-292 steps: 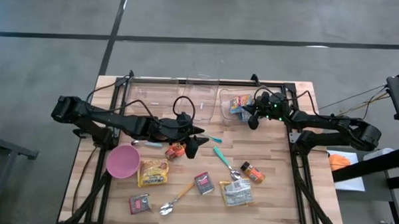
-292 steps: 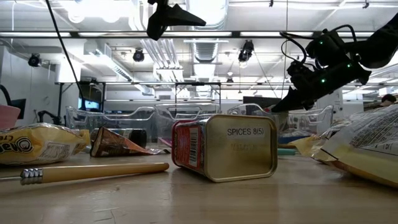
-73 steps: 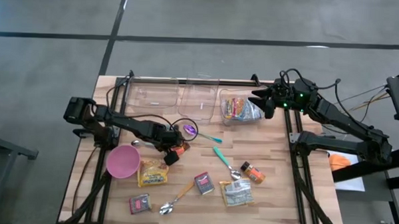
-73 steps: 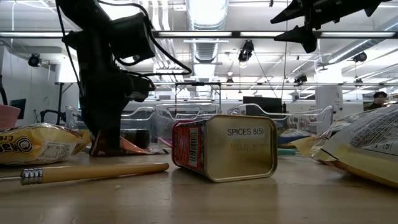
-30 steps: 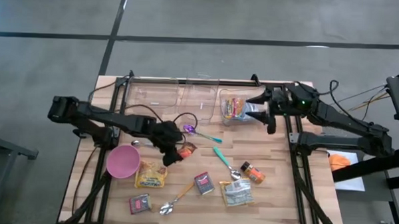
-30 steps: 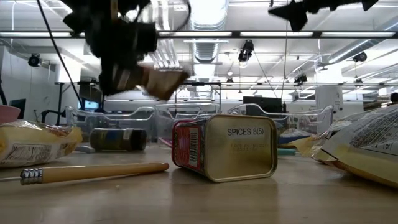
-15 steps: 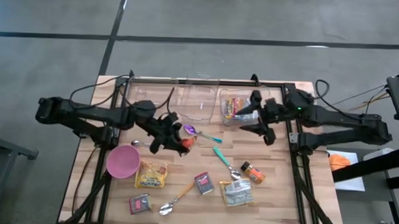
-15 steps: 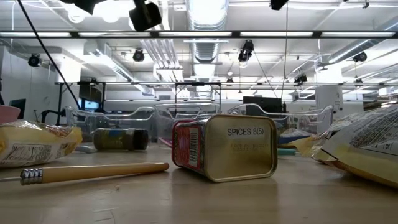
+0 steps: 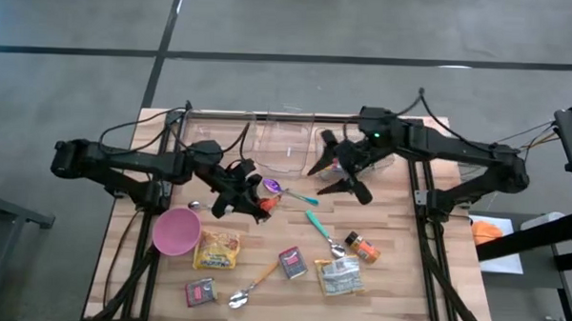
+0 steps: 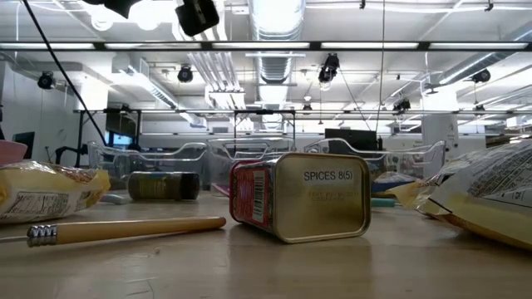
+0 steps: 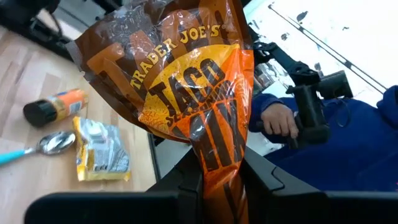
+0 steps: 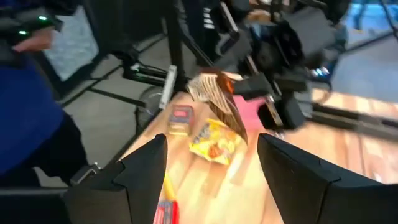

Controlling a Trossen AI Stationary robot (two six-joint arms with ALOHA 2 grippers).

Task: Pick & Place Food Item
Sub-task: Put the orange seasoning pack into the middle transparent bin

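Note:
A brown-and-orange taco seasoning packet [image 11: 186, 81] hangs in the air over the middle of the table, shut in my left gripper [image 9: 258, 201]. In the high view the packet [image 9: 267, 207] shows just right of that gripper. My right gripper [image 9: 335, 177] hovers open a short way to the right, near the clear bin [image 9: 336, 136] that holds food packets. It points toward the packet [image 12: 217, 99], with nothing between its fingers. My left gripper pinches one narrow end of the packet [image 11: 219, 167] between its two fingers [image 11: 264, 180]. The fingers lie about level and point toward the table's right. The rest of the packet stands out past the fingertips, crinkled and lifted clear of the table.
On the near half lie a pink bowl [image 9: 176, 231], a yellow bag [image 9: 218, 248], a red spice tin [image 9: 292, 263], a spice jar [image 9: 362, 246], spoons and a foil pouch [image 9: 338, 276]. Clear bins [image 9: 286, 146] line the far edge. A person's hand [image 11: 277, 121] shows beyond the table.
My left gripper has risen with the packet and tipped from slanting downward to level, carrying the packet up out of the low view. My right gripper has left the far right bin and swung toward the table's left, toward the packet, and opened.

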